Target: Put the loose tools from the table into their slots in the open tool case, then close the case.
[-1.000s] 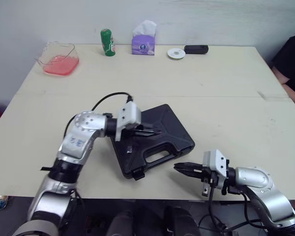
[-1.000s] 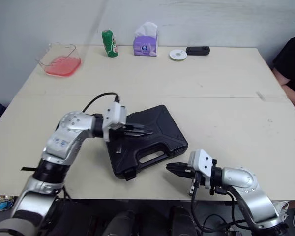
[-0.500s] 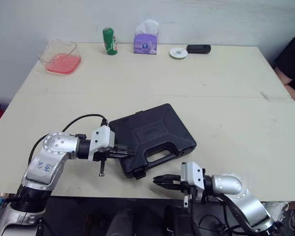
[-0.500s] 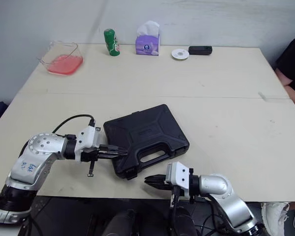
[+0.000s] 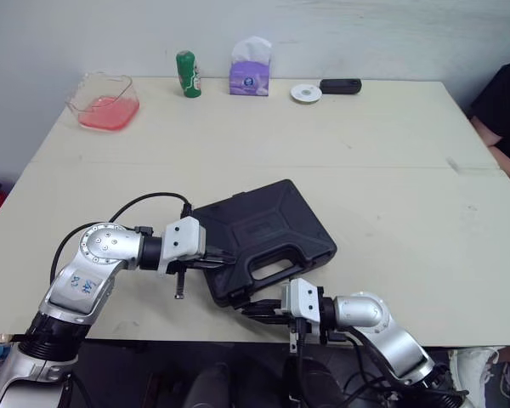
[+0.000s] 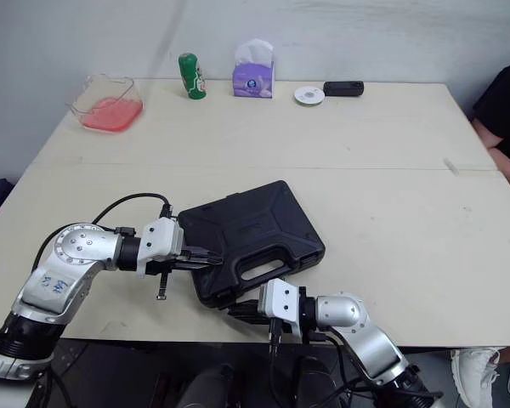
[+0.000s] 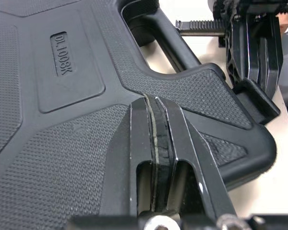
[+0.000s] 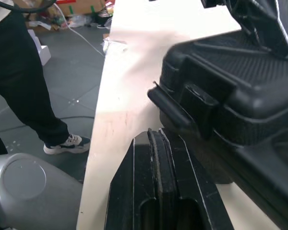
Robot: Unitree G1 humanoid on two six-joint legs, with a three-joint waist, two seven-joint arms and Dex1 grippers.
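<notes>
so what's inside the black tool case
Nothing can be seen inside: the tool case lies closed, lid down. Any tools within are hidden. The shut left gripper sits over its lid.

— How did the left arm (image 5: 89,276) sit?
— Bent at the elbow. The upper arm rose from low on the robot's left, and the forearm lay level, pointing toward its right. The left wrist block (image 5: 185,242) was in line with the forearm, with a black cable (image 5: 144,204) looping over it.
— And the left jaws?
— Pressed together, pads touching, tips aimed right.
— The right arm (image 5: 378,327)?
— Lower and nearer the body. The forearm reached across toward the robot's left, with the right wrist block (image 5: 299,299) leading.
— The right jaws?
— Closed too, flat against each other, pointing left. The two sets of tips were near each other, the left set a little farther out.
</notes>
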